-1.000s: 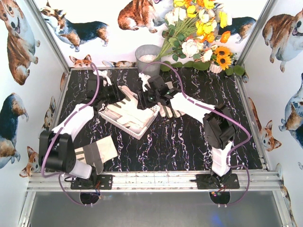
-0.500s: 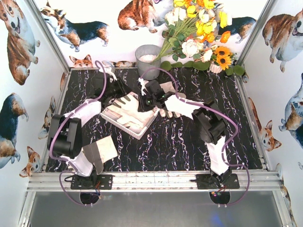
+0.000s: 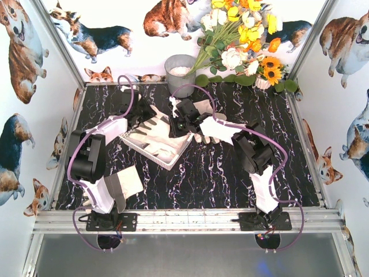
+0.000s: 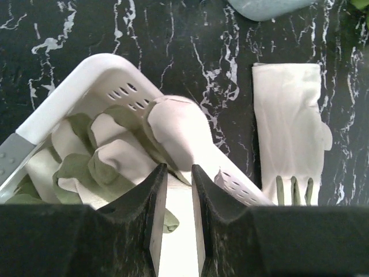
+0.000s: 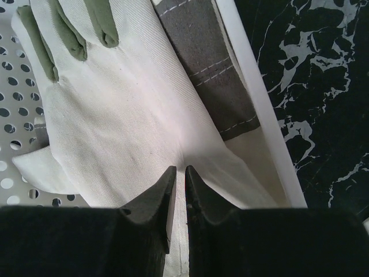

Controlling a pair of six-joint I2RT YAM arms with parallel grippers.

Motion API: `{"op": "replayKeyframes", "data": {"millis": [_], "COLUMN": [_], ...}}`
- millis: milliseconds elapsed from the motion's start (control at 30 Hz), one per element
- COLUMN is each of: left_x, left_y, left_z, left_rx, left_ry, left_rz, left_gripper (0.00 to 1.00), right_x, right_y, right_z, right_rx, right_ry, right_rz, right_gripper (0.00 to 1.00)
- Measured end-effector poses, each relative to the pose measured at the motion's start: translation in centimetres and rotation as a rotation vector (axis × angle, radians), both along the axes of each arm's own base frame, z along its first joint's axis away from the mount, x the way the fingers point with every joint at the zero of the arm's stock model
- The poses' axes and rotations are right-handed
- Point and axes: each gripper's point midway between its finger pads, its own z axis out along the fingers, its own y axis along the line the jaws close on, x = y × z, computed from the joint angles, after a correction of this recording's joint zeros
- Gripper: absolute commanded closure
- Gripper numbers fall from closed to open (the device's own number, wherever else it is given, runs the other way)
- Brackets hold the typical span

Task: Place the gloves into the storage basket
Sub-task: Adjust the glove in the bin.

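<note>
The white slotted storage basket (image 3: 167, 161) sits left of centre with several gloves heaped in it. My left gripper (image 3: 144, 115) is over its back left corner. In the left wrist view this gripper (image 4: 179, 167) is shut on the cream fabric of a glove (image 4: 176, 124) that rises from the pile beside the basket wall (image 4: 75, 86). My right gripper (image 3: 180, 120) is over the basket's back right side. In the right wrist view it (image 5: 180, 168) pinches a cream glove (image 5: 127, 127) that lies over a grey-patched glove (image 5: 202, 57), next to the rim (image 5: 253, 98).
Loose gloves lie on the black marble table: one at the front left (image 3: 124, 183), one under the right arm (image 3: 203, 137) near the grey bucket (image 3: 180, 72), also seen from the left wrist (image 4: 291, 127). Flowers (image 3: 242, 40) fill the back right corner.
Both grippers have closed on glove fabric. The left arm has come down while its gripper stayed over the basket. The right arm shifted slightly left.
</note>
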Motion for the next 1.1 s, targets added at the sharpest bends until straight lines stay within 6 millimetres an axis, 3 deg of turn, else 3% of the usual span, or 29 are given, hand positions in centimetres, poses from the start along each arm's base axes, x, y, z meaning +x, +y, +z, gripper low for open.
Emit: {"op": "replayKeyframes", "data": {"millis": [500,700,933,1100], "left_x": [0.4,0.7,1.6,1.9], "left_y": [0.3,0.2,-0.5,-0.8], "left_z": [-3.6,-1.4,3.5,2.8], "left_rx": [0.026,0.027,-0.023,-0.039], "left_ry": [0.055,-0.002,-0.142,-0.137], "left_rz": [0.017,0.001,-0.020,-0.025], "left_gripper": [0.79,0.75,0.82,0.87], "right_x": [-0.5,-0.7,-0.8,-1.0], "right_y": [-0.6,-0.5,-0.1,0.1], "right_z": [-1.7,-1.8,-1.4,-1.4], "right_rx": [-0.041,-0.049,-0.040,-0.038], "right_ry": [0.041,0.045,0.049,0.052], "right_rz": [-0.009,-0.014,-0.017,-0.016], "right_gripper": [0.86,0.84,0.84,0.84]}}
